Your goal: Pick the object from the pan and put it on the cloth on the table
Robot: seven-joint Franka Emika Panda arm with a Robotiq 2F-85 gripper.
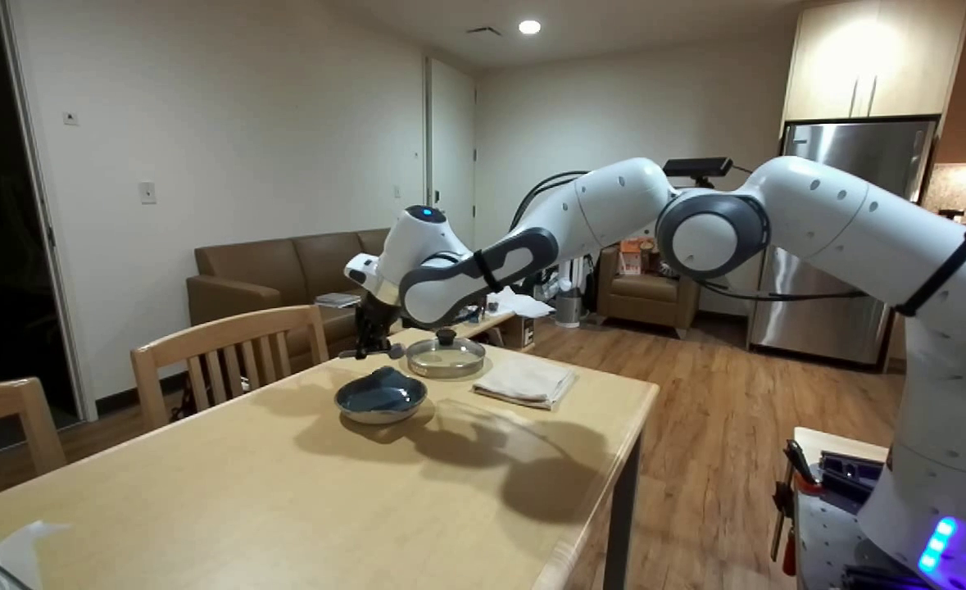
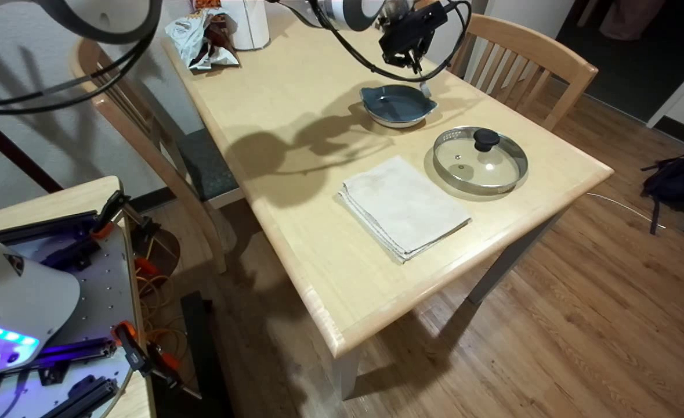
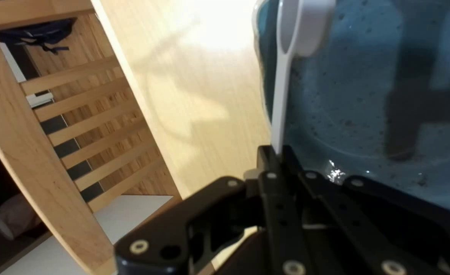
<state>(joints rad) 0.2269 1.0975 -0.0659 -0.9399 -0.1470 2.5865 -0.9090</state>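
Spoon (image 3: 281, 103) upper centre of wrist view, above edge of pan (image 3: 347, 95); gripper (image 3: 277, 152) closed tight on its handle. Table (image 2: 295, 244) separates pan from cloth (image 2: 405, 206), centre of an exterior view; table edge near below, lid (image 2: 484, 165) near right. Shadow (image 3: 402, 133) in pan.

Bare pale-wood surface (image 2: 411, 143) between round blue-grey pan (image 2: 393, 108) and folded white cloth (image 2: 405, 203) affords, by my eye, a passage. Obstruction noted near both: round metal-rimmed glass lid (image 2: 474, 165), black knob (image 2: 485, 139) uppermost.

One scoop (image 3: 284, 65), pan (image 2: 397, 108), cloth (image 2: 404, 206), lid (image 2: 470, 165)
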